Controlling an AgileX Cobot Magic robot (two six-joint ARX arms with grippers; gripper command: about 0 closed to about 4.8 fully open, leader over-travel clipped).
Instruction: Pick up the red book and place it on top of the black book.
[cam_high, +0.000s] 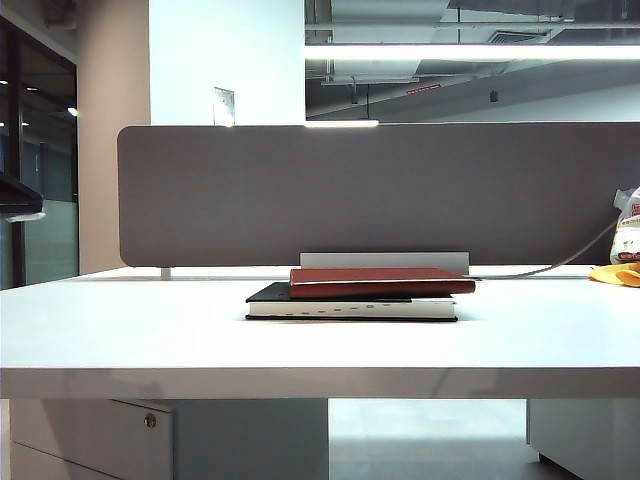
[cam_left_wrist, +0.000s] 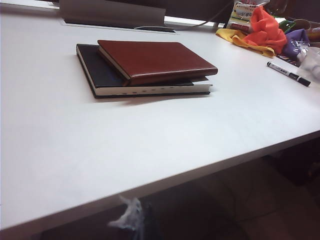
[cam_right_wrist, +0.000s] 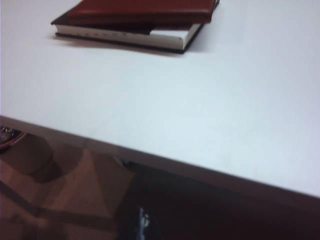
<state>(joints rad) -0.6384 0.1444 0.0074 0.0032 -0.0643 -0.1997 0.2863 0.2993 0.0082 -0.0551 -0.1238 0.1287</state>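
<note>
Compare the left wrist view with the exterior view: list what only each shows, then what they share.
Only the left wrist view: a black marker pen and a pile of orange, yellow and purple cloths at the table's far side. Only the exterior view: the grey partition panel at full width, ceiling lights above, and a drawer unit under the table. Both: the red book lying on the black book, offset to one side, on the white table. Both show part of the left gripper; neither shows the right gripper.

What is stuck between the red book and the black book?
Nothing visible. The red book already lies flat on the black book, shifted toward one side. Each gripper shows partly in its own wrist view.
</note>
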